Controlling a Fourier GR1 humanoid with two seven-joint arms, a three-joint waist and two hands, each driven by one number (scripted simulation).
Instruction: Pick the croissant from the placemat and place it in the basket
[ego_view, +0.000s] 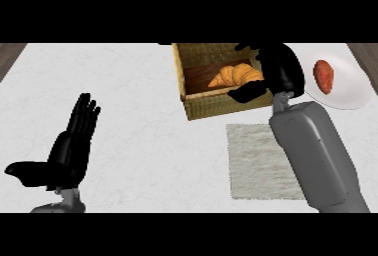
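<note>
From the head view, your croissant (236, 75) shows within the basket's outline, against its dark floor toward the right wall, so the placemat (258, 160) below it on the worktop (133, 125) is bare; that tells you the carrying part of the task looks done and only any lowering, the letting go and pulling away may remain; your right hand (279, 70) hangs over the basket's right rim, its dark fingers reaching along the far side of the croissant and the thumb tucked low at the near side, and because the hand covers the pastry's right end you cannot tell whether it grips the croissant or has already let go; the right forearm crosses the placemat's right edge on its way up, which is simply the straight line from the shoulder to the basket; just to the right of the hand a white plate (347, 97) carries a reddish oval food item (323, 75), clear of the basket, so lift straight up before you swing out to avoid it; your left hand (70, 145) rests at the lower left, fingers straight and upward, holding nothing, well apart from everything.
</note>
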